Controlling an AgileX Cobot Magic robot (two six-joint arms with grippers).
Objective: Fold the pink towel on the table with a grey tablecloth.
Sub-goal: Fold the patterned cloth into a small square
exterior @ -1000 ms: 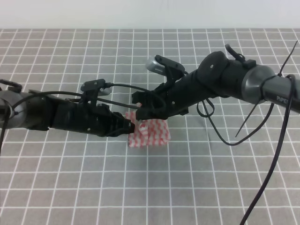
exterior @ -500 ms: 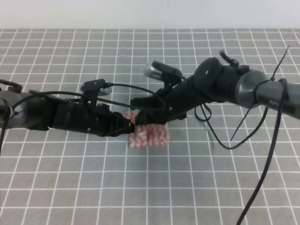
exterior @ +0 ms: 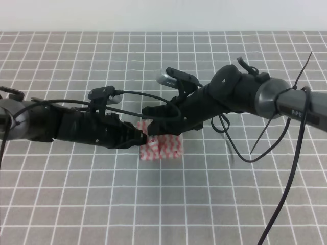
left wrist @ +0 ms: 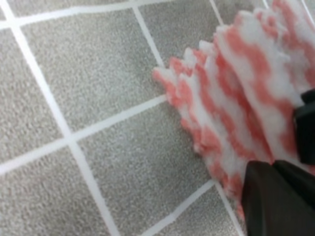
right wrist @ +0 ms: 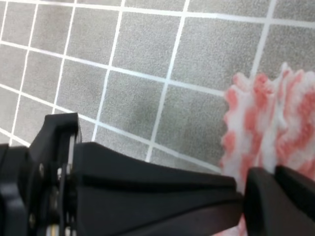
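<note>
The broad grey tablecloth with its thin white grid (exterior: 214,204) carried the small folded pink-and-white zigzag towel (exterior: 163,147) near its middle. The black left gripper (exterior: 141,135) and black right gripper (exterior: 151,127) met at its upper-left corner. Only the wrist views showed dark fingertips (left wrist: 275,196) clenched on the pinked edge (right wrist: 275,142).

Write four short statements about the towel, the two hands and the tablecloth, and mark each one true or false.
1. The pink towel lies spread out flat at full size. False: it is bunched into a small folded bundle.
2. Both hands meet at the towel. True: the left hand and the right hand are at its upper left edge.
3. The tablecloth is plain grey. False: it has a white grid.
4. The towel has wavy pink and white stripes. True.
</note>
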